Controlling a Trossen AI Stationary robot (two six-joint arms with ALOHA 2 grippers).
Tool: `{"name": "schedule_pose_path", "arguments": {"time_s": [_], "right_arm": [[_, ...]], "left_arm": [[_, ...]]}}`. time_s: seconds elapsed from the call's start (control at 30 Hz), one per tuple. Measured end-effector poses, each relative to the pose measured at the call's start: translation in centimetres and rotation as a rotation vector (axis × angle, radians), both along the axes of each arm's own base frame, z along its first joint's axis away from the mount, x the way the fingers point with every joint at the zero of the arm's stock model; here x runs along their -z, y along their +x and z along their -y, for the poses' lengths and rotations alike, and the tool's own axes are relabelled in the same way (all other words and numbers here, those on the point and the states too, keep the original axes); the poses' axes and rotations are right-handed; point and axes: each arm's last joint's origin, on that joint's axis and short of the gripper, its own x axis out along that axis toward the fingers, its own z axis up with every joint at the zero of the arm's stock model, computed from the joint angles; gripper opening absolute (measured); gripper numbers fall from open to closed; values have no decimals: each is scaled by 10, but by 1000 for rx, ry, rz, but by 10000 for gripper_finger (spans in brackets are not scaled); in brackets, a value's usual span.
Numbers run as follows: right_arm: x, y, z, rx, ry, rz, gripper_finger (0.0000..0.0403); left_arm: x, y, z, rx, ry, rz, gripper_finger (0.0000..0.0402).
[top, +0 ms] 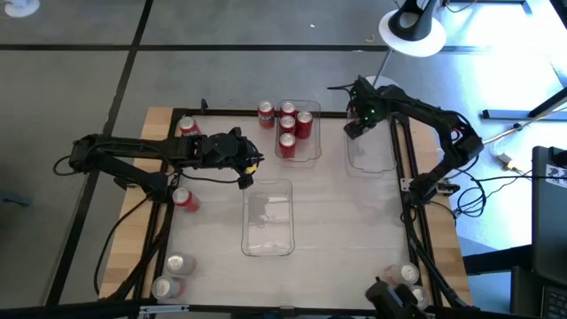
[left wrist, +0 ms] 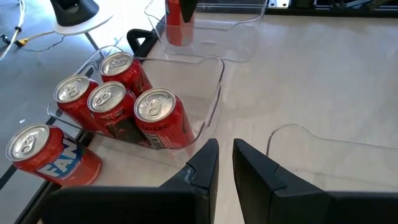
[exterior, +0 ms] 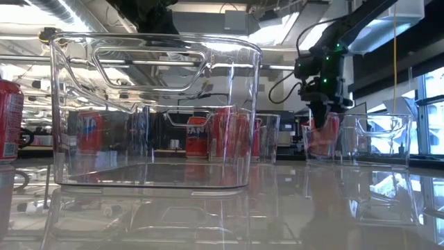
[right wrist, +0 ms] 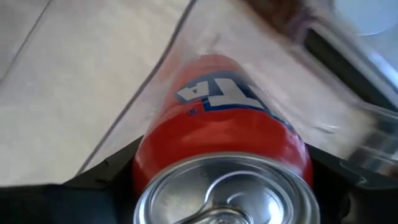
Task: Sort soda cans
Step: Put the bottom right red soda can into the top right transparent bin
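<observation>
While the right gripper [top: 357, 120] clasps an orange soda can [right wrist: 221, 124] over the far-right clear bin [top: 372, 158], lower it straight and release only once it stands. Beside the middle bin [top: 268, 217], the left gripper [left wrist: 225, 163] waits shut, empty.

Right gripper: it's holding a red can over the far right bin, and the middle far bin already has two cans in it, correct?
Not quite: the middle far bin holds four red cans, as the high view and left wrist view show. The rest stands: the right gripper holds a red can over the far right bin.
</observation>
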Motion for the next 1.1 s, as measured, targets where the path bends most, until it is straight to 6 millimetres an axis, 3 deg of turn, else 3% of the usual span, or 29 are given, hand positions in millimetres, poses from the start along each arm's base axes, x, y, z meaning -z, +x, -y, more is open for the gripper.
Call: {"name": "schedule_pose_path", "arguments": {"time_s": [0.9,1.1], "right_arm": [[6,3,5,8,-28,-24,317],[6,3,4,8,-24,-28,354]], "left_arm": [[0,0,0,-4,-6,0,40],[0,0,0,-7,-10,2,40]]}}
